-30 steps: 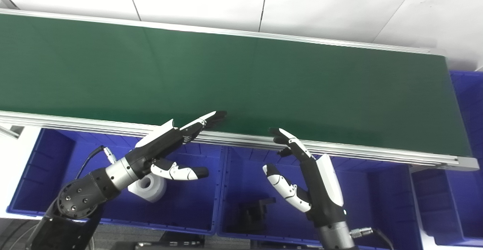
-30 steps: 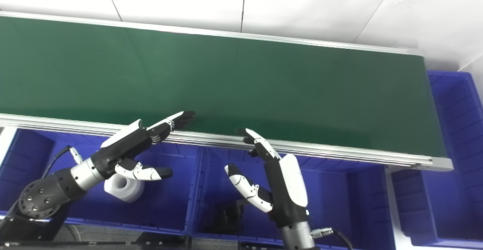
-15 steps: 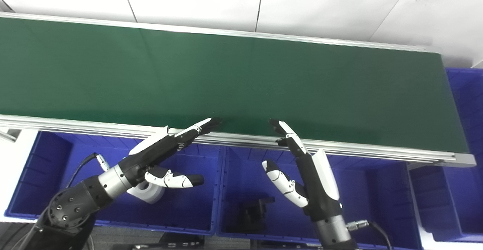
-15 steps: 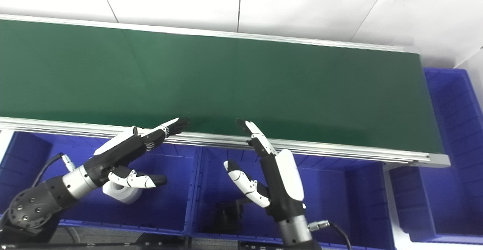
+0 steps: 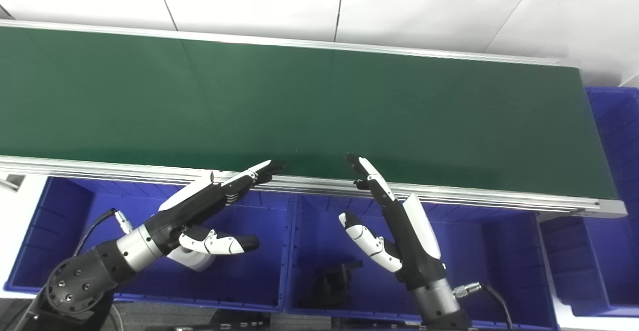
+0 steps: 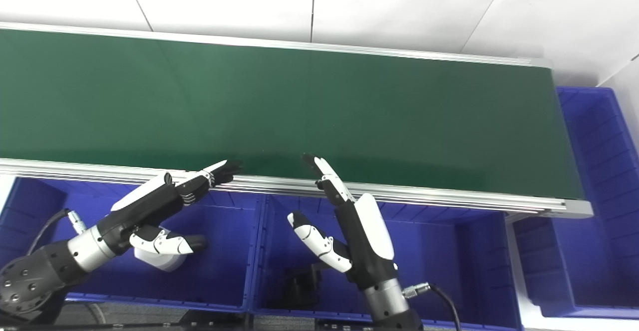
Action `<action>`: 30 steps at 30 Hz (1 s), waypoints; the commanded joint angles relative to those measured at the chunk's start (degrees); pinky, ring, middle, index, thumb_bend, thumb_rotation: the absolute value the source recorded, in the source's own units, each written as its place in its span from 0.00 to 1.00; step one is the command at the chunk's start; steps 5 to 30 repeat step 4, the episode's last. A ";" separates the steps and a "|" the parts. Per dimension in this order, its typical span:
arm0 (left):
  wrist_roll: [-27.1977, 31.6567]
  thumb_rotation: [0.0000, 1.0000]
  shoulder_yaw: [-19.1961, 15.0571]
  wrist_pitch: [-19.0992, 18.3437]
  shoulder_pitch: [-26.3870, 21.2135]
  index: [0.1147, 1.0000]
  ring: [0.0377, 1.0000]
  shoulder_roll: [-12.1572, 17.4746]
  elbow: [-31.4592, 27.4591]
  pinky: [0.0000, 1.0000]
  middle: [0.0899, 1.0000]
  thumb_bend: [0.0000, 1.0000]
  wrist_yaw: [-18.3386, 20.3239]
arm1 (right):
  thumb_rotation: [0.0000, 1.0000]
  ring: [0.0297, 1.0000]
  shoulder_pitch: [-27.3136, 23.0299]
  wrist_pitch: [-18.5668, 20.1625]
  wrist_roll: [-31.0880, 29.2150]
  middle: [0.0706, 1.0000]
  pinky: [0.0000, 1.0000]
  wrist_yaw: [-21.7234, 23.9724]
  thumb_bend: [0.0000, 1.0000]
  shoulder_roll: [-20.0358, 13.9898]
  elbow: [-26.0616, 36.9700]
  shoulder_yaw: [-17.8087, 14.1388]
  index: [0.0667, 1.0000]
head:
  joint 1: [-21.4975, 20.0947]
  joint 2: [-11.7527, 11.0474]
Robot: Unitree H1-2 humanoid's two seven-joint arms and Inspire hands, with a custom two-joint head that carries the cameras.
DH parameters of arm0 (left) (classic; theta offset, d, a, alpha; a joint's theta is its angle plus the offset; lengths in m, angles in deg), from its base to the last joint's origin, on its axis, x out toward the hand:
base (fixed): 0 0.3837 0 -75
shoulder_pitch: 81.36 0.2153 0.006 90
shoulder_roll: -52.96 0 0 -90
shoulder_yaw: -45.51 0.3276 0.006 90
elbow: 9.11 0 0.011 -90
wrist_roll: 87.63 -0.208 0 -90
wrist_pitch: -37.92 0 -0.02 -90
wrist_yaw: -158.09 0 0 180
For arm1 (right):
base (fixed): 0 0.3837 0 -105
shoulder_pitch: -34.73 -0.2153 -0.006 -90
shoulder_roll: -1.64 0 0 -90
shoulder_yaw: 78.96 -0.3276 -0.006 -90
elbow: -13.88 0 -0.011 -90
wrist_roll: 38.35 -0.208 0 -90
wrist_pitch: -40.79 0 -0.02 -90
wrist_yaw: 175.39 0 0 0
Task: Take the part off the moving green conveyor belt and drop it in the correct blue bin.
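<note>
Both robot hands, left (image 5: 199,208) and right (image 5: 404,231), hover empty over green belt (image 5: 319,106).

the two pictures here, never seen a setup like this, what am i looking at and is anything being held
Both pictures are taken from two cameras side by side on a humanoid robot's head, so they show one scene from slightly different spots. The long dark green strip is a conveyor belt; no part shows on it in these views. Along its near edge sit blue bins, with another at the belt's right end. The left bin holds a white part and the middle bin a black part. The two black and white things are the robot's hands. The left hand and the right hand are both open, fingertips reaching to the belt's near edge, thumbs out over the bins. Neither holds anything.
</note>
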 commanded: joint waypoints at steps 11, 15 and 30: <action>1.06 0.49 -0.65 0.80 0.08 1.00 1.00 0.53 -1.98 1.00 1.00 0.36 -0.38 | 0.88 0.91 0.03 -1.45 -0.93 0.94 0.84 0.51 0.40 0.31 1.47 0.14 0.92 | 0.01 -0.03; 1.06 0.49 -0.65 0.80 0.08 1.00 1.00 0.53 -1.98 1.00 1.00 0.36 -0.38 | 0.88 0.91 0.03 -1.45 -0.93 0.94 0.84 0.51 0.40 0.31 1.47 0.14 0.92 | 0.01 -0.03; 1.06 0.49 -0.65 0.80 0.08 1.00 1.00 0.53 -1.98 1.00 1.00 0.36 -0.38 | 0.88 0.91 0.03 -1.45 -0.93 0.94 0.84 0.51 0.40 0.31 1.47 0.14 0.92 | 0.01 -0.03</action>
